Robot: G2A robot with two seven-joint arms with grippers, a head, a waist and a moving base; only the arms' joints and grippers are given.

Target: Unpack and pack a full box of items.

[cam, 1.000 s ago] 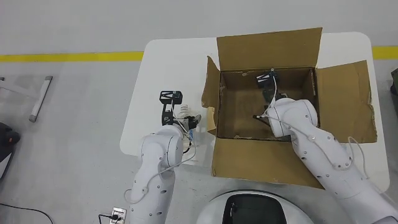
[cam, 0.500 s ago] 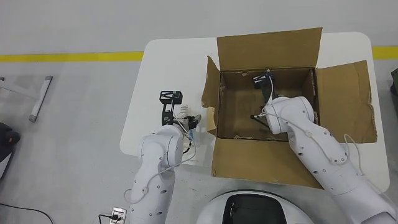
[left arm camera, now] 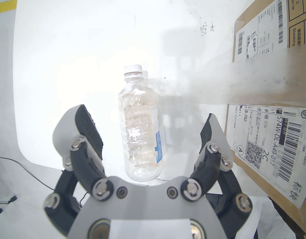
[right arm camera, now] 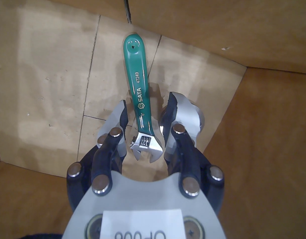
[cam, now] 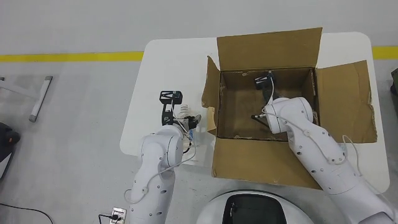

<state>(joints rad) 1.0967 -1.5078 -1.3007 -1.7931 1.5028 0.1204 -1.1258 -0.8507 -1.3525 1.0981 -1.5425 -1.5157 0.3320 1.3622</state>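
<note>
1. the cardboard box [cam: 267, 50] stands open on the white counter [cam: 168, 62] with its flaps spread. one arm reaches down inside it, and the other sits outside, just beside the box's flank.
2. the right gripper [right arm camera: 148, 108] is low over the box floor. its fingers [right arm camera: 171, 110] are released, one on each side of a green-handled wrench [right arm camera: 136, 75], with a narrow gap at either side. as far as can be told, neither pad touches it.
3. the wrench lies flat on the box floor, near where two walls meet. its long axis runs straight out from the palm, with the steel head nearest the wrist and the green end pointing at the far wall. the fingers cross that axis at the neck, just above the head.
4. the left gripper [left arm camera: 146, 115] is spread wide over a clear plastic bottle [left arm camera: 136, 100], which looks to lie on the counter near the box. the cap is far from the palm and the base is close to it. the bottle is between the fingers and apart from both.
5. the step in hand is probably lifting the wrench out, and the right arm is the nearer one. the fingers only need to close across the narrow handle. gripped so close to the head, the long handle may droop.
</note>
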